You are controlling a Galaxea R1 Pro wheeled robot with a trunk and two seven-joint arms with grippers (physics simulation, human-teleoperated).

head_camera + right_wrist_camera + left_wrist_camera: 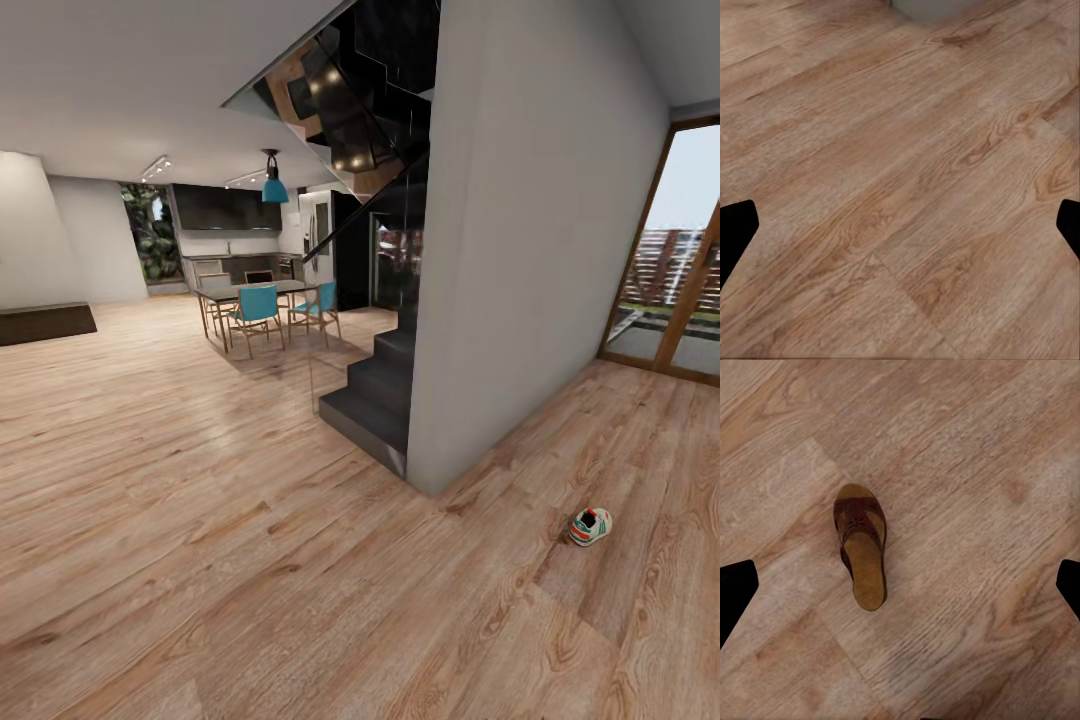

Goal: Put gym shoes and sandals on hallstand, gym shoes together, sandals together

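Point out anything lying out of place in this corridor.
Two stray items: a gym shoe alone on the wood floor right of the grey wall, and a brown sandal lying on the planks below the left gripper, unpaired.

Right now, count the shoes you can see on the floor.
2: one gym shoe near the grey wall's corner, one sandal on planks below the left gripper. Others may be hidden.

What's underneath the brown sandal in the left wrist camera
The sandal lies flat, sole down, on the wood-plank floor. Bare planks surround it; the patch directly beneath it is covered.
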